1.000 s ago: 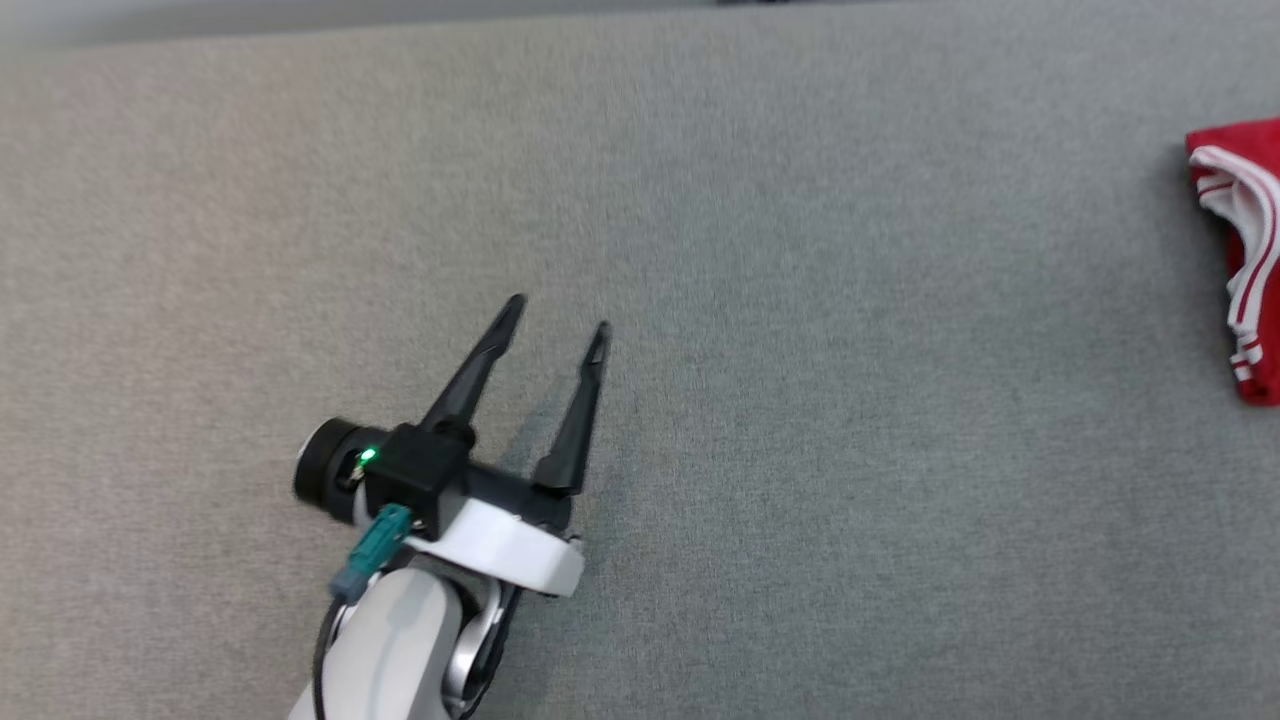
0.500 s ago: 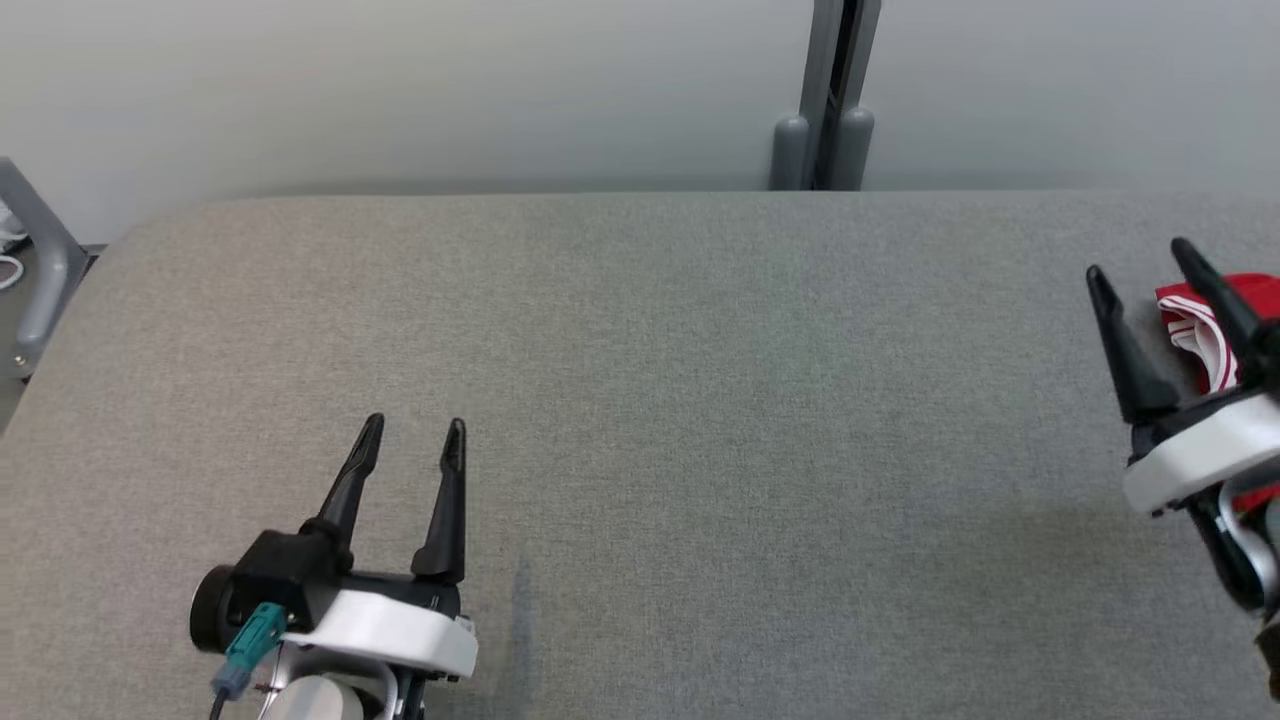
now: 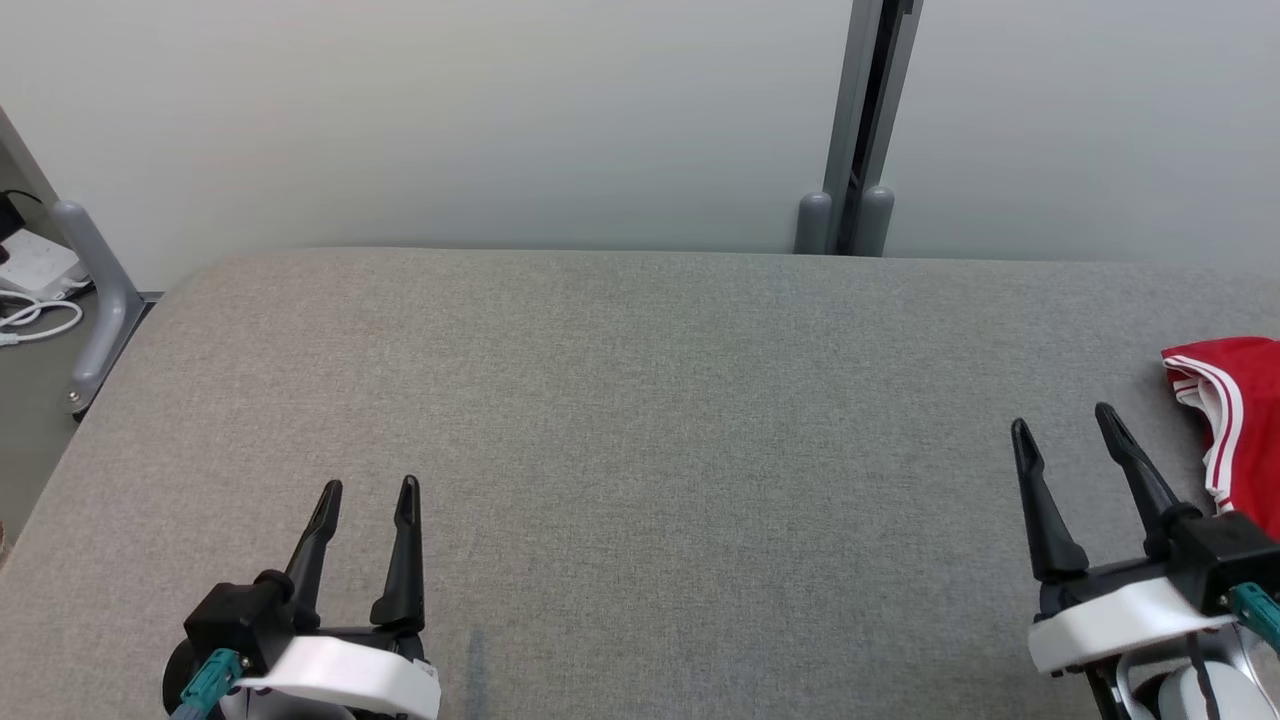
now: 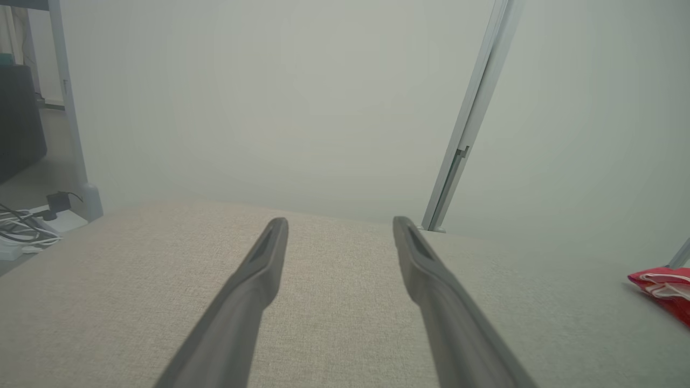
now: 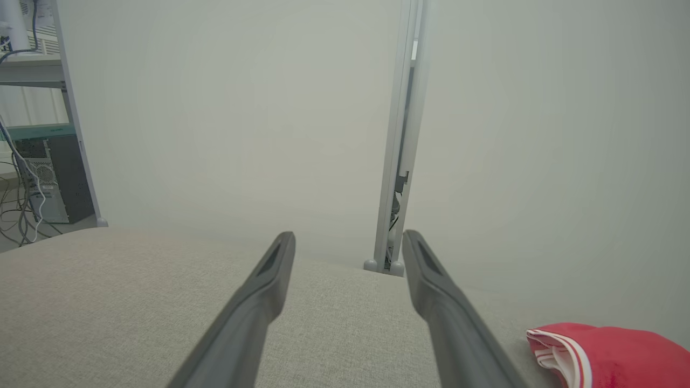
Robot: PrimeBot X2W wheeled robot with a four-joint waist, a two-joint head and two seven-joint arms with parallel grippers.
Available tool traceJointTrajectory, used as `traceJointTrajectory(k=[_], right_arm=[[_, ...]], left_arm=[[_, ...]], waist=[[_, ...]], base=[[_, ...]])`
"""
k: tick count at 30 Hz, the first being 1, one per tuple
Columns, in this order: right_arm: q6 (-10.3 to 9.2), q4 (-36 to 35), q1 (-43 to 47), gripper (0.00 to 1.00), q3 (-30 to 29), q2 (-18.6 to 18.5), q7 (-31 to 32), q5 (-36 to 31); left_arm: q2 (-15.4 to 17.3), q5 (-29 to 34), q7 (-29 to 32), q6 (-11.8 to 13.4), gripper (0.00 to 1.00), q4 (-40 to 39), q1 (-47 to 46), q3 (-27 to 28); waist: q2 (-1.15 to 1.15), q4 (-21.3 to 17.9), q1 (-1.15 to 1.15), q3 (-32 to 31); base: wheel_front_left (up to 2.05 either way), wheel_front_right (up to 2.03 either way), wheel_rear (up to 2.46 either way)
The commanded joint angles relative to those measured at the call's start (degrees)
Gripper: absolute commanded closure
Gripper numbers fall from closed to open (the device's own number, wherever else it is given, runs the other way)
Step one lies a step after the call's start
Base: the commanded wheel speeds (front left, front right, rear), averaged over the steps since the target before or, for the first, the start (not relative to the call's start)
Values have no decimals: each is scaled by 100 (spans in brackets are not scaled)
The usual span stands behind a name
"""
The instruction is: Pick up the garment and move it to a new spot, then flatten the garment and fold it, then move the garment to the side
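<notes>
A folded red garment with white striped trim lies at the far right edge of the grey padded table; it also shows low on the right as the garment and far right as the garment. My right gripper stands open just left of it, apart from the cloth, fingers empty. At the lower left my left gripper is open too, with nothing between its fingers; the same open pair rises over the table as the left gripper and the right gripper.
A pale wall runs behind the table, with a grey upright post at its far edge. Off the table's left end stand a grey frame leg and white cables on the floor. Shelving with a computer case stands far left.
The head camera has tilted up, bringing the wall and table's far edge into view. Both grippers now sit low in the picture, open; the right one has drawn back, clear of the garment.
</notes>
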Motion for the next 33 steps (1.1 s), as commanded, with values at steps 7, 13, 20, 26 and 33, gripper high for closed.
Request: traceJointTrajectory(k=[7, 13, 20, 26, 33], right_arm=[[-2, -33, 478, 0, -416, 316, -22, -171], [-2, -87, 584, 0, -524, 394, -22, -198], [-2, -79, 541, 0, -654, 408, -22, -235], [-2, -59, 584, 0, -681, 411, -22, -265], [-2, -77, 594, 0, -639, 413, -22, -296]], left_arm=[[31, 53, 0, 216, 0, 65, 195, 23], [29, 141, 0, 347, 0, 46, 298, -72], [32, 214, 0, 440, 0, 10, 304, -133], [31, 243, 0, 527, 0, -141, 366, -161], [31, 172, 0, 490, 0, -92, 377, -201]], waist=[[0, -68, 0, -58], [0, -117, 0, -84], [0, -150, 0, -110], [0, -150, 0, -149], [0, -164, 0, -156]], base=[[0, 0, 0], [0, 0, 0], [0, 0, 0], [0, 0, 0], [0, 0, 0]])
